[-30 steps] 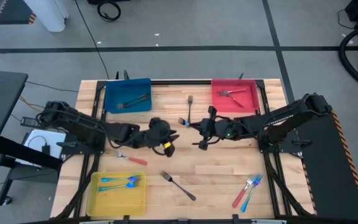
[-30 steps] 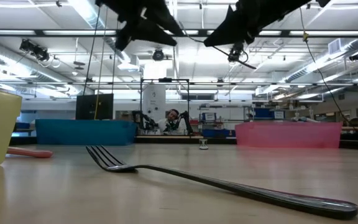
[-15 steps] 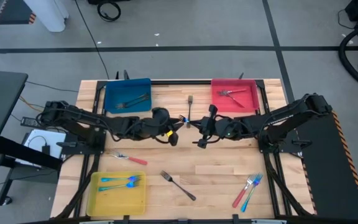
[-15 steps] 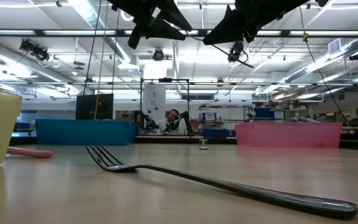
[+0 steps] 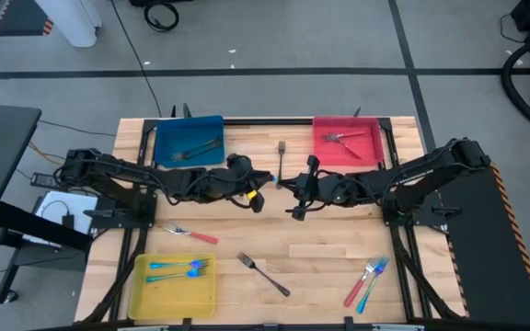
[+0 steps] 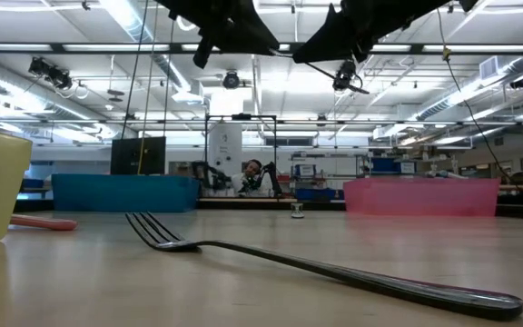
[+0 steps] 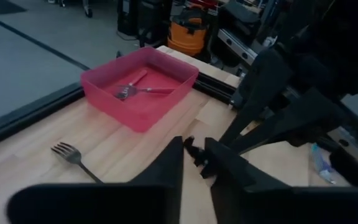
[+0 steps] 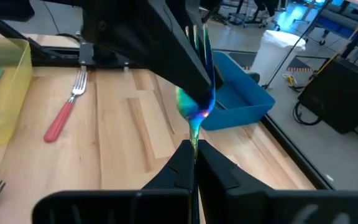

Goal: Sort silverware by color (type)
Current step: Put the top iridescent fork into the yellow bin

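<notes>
An iridescent blue utensil (image 8: 193, 106) hangs in the air over the table's middle, between my two grippers. My right gripper (image 8: 194, 146) is shut on its thin end. My left gripper (image 5: 267, 179) comes from the table's left, and its dark fingers (image 8: 188, 74) are closed about the utensil's wider end. Both grippers face each other, well above the wood. More silverware lies loose on the table and in the coloured trays. My left gripper has its two fingers on either side of the utensil's wider end (image 8: 199, 93), coming roughly level from the table's left. Its fingers hide the exact place of contact. My right gripper pinches the utensil's thin shaft (image 8: 194, 138) between its two fingertips, level, from the table's right. The utensil points away from the fingers toward my left gripper, lifted clear of the table.
A blue tray (image 5: 189, 129) with grey forks and a red tray (image 5: 320, 147) with red-handled pieces stand at the far edge. A yellow tray (image 5: 145, 290) with blue pieces sits near left. Loose forks (image 5: 263, 273) (image 5: 282, 156) (image 5: 191, 233) and a red and blue pair (image 5: 366, 280) lie about.
My left gripper has moved toward the table's right and far edge, up to my right gripper, tipped a little, and drawn its fingers together about the utensil's free end. My right gripper has kept still with the utensil.
</notes>
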Motion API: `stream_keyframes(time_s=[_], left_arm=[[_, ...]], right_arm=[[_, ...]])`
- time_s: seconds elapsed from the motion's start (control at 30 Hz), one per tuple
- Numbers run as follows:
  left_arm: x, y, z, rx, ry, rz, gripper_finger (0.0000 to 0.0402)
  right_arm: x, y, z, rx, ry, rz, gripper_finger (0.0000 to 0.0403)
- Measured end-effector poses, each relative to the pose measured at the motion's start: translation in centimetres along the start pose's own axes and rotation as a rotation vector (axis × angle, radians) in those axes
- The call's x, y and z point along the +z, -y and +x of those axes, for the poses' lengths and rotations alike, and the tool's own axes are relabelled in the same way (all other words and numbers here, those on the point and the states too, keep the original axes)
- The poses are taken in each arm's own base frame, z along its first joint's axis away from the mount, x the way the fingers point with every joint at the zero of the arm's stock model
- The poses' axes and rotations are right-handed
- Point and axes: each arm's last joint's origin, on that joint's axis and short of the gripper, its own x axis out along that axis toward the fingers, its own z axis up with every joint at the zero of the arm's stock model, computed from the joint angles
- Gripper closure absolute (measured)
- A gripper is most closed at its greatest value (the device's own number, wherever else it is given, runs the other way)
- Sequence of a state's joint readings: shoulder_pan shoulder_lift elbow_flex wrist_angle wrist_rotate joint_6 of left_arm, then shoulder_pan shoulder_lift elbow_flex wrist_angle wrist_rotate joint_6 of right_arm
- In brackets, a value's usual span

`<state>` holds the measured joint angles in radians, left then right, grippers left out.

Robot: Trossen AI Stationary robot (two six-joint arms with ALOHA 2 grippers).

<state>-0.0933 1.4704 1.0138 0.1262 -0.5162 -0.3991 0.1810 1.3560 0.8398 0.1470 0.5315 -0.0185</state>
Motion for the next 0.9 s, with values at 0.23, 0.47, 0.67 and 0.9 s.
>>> stream_keyframes(time_s=[0.23, 0.47, 0.67, 0.9], left_arm=[[0.0, 0.0, 0.0, 0.0, -0.002, 0.055, 0.0395], [-0.3, 0.5, -0.3, -0.014, -0.006, 0.106, 0.0399], [-0.8, 1.1, -0.7, -0.03, -0.032, 0.158, 0.04], [-2.4, 1.4, -1.8, -0.022, -0.172, 0.243, 0.0401]], right_arm=[[0.0, 0.0, 0.0, 0.002, 0.0, 0.0, 0.0392], [0.0, -0.1, 0.0, 0.045, 0.004, 0.002, 0.0369], [0.3, -0.2, -0.1, 0.04, 0.025, 0.011, 0.033], [0.7, -1.0, -0.5, 0.062, 0.061, 0.013, 0.0303]])
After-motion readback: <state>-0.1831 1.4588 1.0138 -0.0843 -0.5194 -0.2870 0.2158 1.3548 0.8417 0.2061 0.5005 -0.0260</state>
